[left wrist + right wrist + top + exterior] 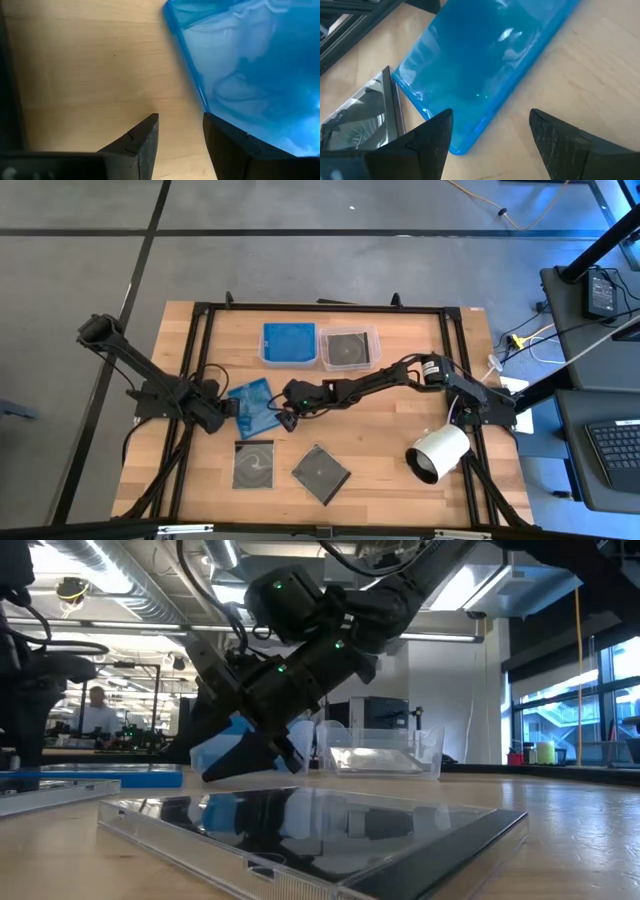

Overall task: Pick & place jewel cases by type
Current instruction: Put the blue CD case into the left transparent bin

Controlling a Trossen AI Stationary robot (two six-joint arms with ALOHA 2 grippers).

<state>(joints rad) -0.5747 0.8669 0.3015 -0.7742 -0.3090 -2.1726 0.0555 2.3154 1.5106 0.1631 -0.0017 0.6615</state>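
— So, what sits in the two tubs at the far edge of the surface (pixel 400 470)?

— Each clear tub holds its own kind. The left tub (pixel 288 345) has a translucent blue jewel case in it, lying flat and filling most of the floor. The right tub (pixel 350 348), touching it side by side, holds a dark grey case, also flat.

— And the cases still out on the wood?

— Three spots. A loose blue case (pixel 253 404) lies near the middle, tilted out of square with the edges; there may be two blue ones overlapping there, I cannot tell. Nearer the front lie two dark cases: one squared up (pixel 252 464), glossy with a clear rim, and one turned like a diamond (pixel 321 474), just beside it but apart.

— Where are the arms?

— Both crowd that loose blue case. The left tool (pixel 228 409) sits at its left edge, fingers (pixel 142 142) slightly apart with bare wood between them and the blue edge right against one finger. The right tool (pixel 284 415) reaches in from the other side, fingers (pixel 432 137) spread wide, hovering over the blue case's corner and gripping nothing.

— Anything else?

— A white cylinder (pixel 438 451) lies on its side near the right edge.
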